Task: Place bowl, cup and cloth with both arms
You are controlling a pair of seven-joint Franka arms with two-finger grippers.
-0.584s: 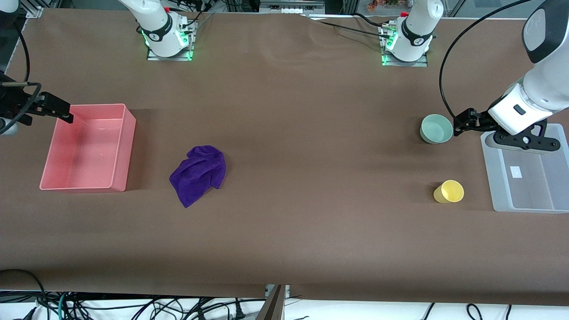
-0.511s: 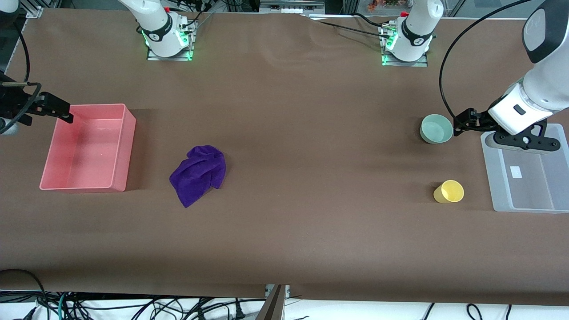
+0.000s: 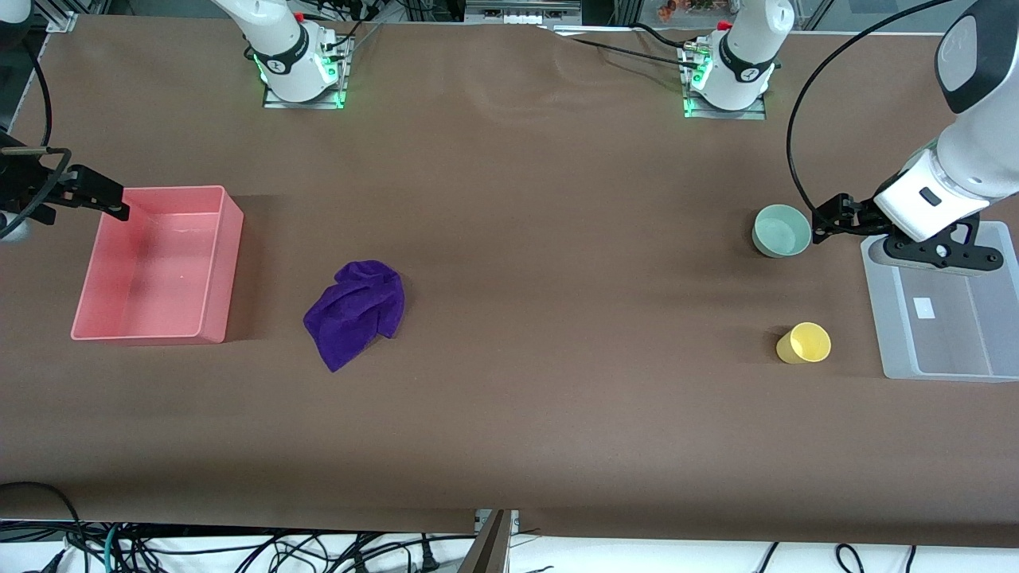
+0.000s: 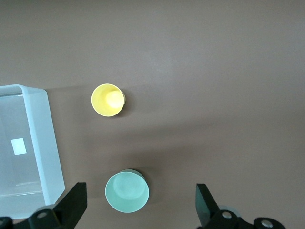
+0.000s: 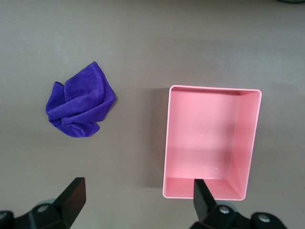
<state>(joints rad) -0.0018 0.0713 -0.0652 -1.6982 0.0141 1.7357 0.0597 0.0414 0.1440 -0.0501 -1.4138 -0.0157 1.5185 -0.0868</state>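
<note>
The mint-green bowl (image 3: 782,231) stands upright toward the left arm's end of the table. The yellow cup (image 3: 804,343) stands nearer the front camera than the bowl. The purple cloth (image 3: 355,312) lies crumpled beside the pink bin. My left gripper (image 3: 820,221) hangs open and empty over the bowl's edge. In the left wrist view the bowl (image 4: 127,192) lies between the spread fingers of the left gripper (image 4: 140,202), with the cup (image 4: 108,100) apart from it. My right gripper (image 3: 86,208) hangs open and empty over the pink bin's corner. The right wrist view shows the right gripper (image 5: 138,196) and the cloth (image 5: 81,107).
An empty pink bin (image 3: 213,263) sits at the right arm's end of the table and also shows in the right wrist view (image 5: 167,143). A clear plastic bin (image 3: 892,334) sits at the left arm's end, beside the bowl and cup, and shows in the left wrist view (image 4: 50,152).
The right gripper has shifted very slightly toward the table's end. The bowl, cup, cloth and left gripper have not moved.
</note>
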